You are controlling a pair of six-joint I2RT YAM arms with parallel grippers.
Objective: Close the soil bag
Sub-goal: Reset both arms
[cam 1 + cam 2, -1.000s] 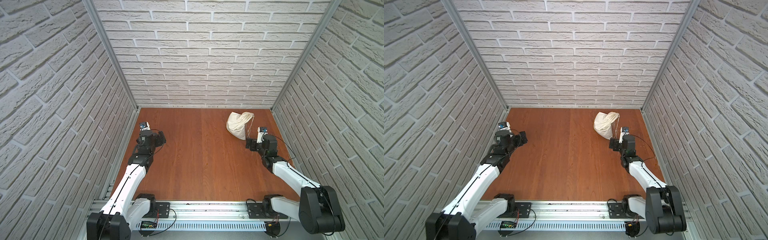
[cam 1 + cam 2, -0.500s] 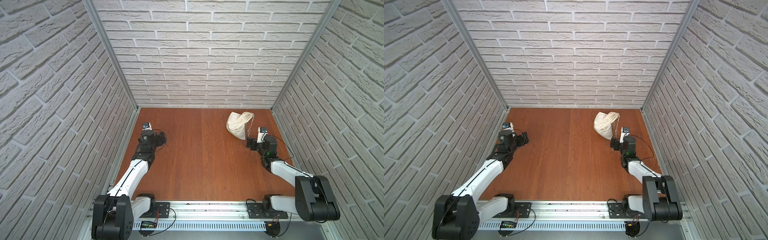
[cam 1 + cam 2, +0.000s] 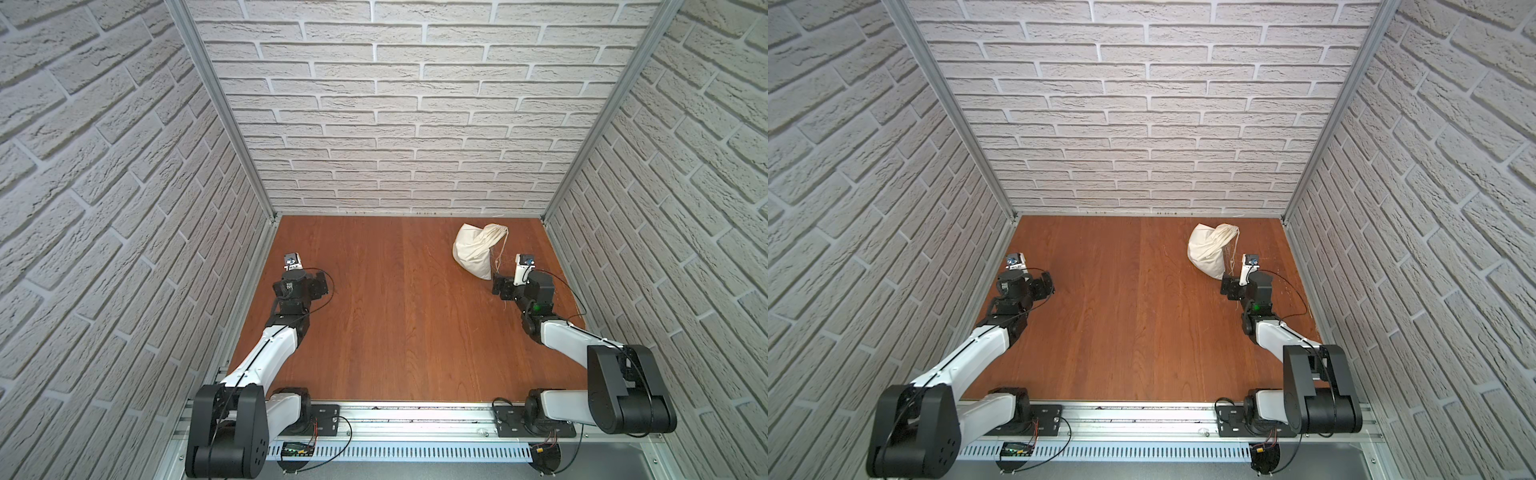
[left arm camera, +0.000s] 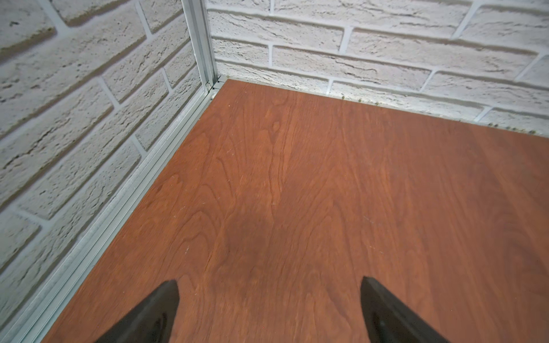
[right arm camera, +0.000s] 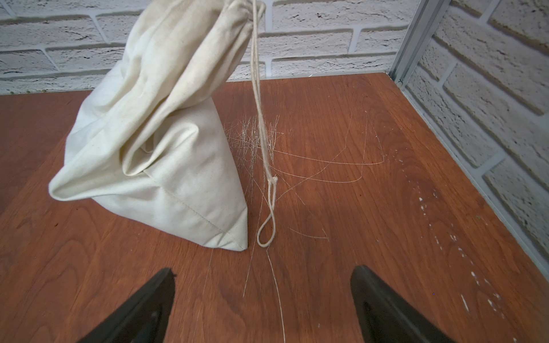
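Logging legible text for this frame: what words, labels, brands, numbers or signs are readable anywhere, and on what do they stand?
No legible text in any view.
The soil bag: plain cream cloth, no print or tag showing.
On the left arm, a small pale label at the wrist: too small to read.
On the front rail, a circuit board: any markings too small to read.
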